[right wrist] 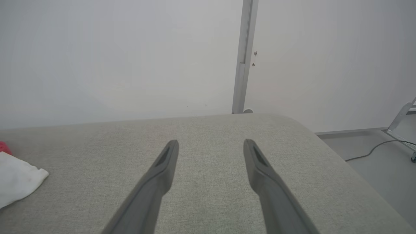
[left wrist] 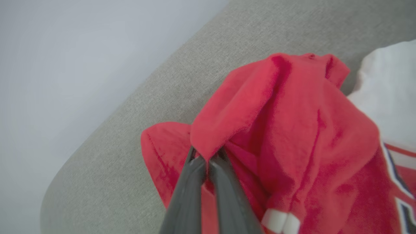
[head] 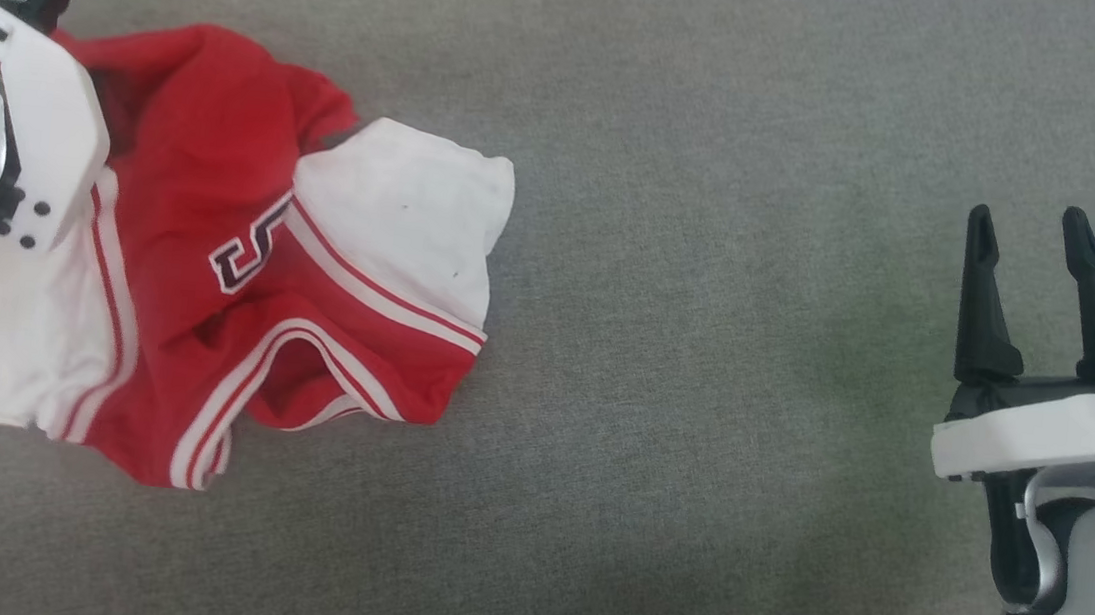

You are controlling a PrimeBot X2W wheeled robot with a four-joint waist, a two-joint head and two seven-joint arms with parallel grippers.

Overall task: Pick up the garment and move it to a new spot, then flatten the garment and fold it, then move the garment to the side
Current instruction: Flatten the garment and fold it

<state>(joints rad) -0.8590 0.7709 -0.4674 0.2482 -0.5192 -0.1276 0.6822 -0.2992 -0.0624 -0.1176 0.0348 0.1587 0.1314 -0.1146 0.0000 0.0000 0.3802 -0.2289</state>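
You are at the very start of the task. The grey surface point(head: 698, 412) carries the shirt point(head: 212, 245), which lies crumpled in a heap, with one white sleeve turned up and the dark print half hidden in the folds. I judge that only the first grasp is made: moving the shirt to a new spot, flattening, folding and putting it aside are all left. The right gripper point(head: 1028, 218) waits well apart from the shirt, on its right side, with the jaws wide and nothing between them. The left gripper point(left wrist: 205, 157) is at the far left edge of the shirt, with the jaws closed on a raised red fold. The head view gives you the whole shirt and both arms, but the left wrist covers the left fingers there, so you see the pinch itself in the left wrist view. The right wrist view adds a corner of the white sleeve point(right wrist: 16, 182) at its left edge.
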